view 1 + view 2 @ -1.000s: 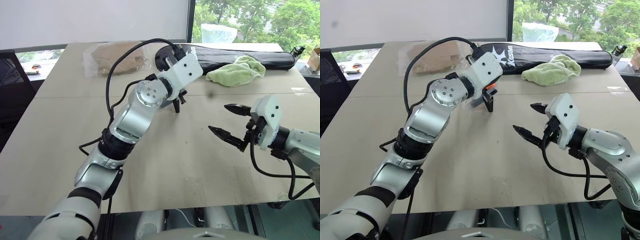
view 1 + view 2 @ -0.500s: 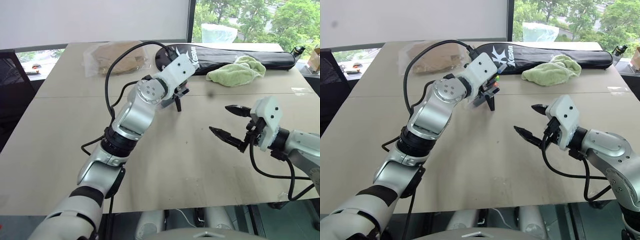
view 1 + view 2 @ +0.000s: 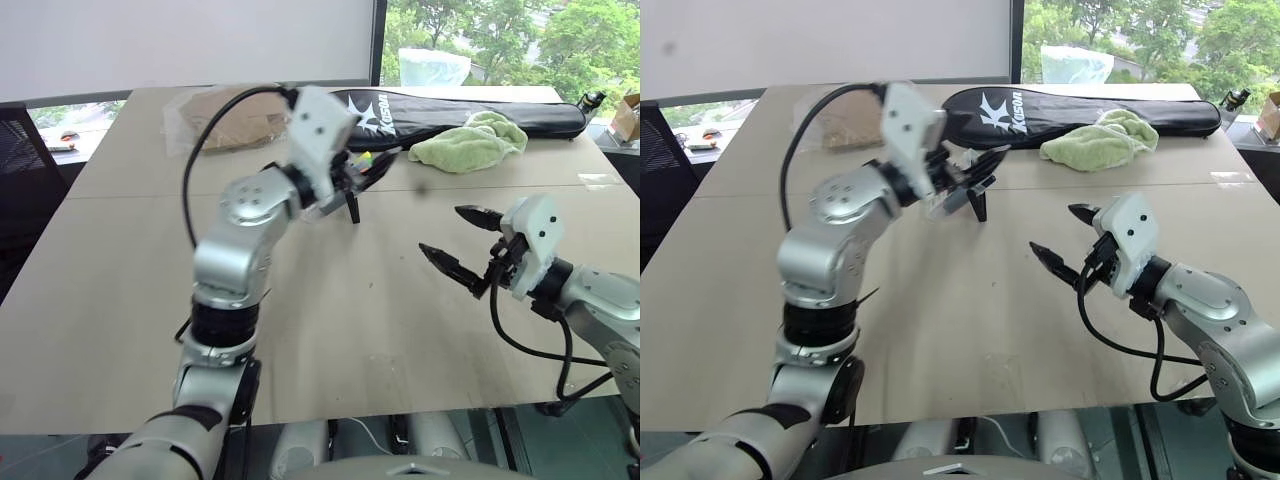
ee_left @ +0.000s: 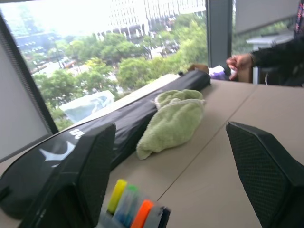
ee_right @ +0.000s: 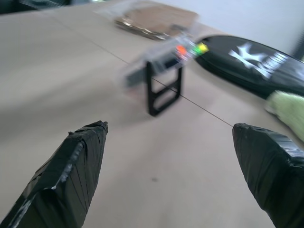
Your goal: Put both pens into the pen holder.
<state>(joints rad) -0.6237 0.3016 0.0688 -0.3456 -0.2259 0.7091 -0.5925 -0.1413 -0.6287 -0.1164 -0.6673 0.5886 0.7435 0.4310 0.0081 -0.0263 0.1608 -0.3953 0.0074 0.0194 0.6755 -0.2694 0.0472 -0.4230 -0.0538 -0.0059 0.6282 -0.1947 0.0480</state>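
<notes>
Standing on its black angled stand near the middle of the table (image 3: 120, 300), the clear pen holder (image 5: 159, 64) carries coloured pen tips at its upper end, an orange-capped pen (image 4: 142, 214) among them. Left gripper (image 3: 975, 170) hovers just beside the holder, fingers spread wide, nothing between them. Right gripper (image 3: 462, 243) hangs above bare tabletop, well apart from the holder, jaws fully parted and empty. A black racket bag (image 3: 480, 110) and green towel (image 3: 470, 140) lie behind

beige table (image 3: 330, 300) with holder (image 5: 164, 76), bag (image 3: 470, 110), towel (image 3: 470, 140)
</notes>
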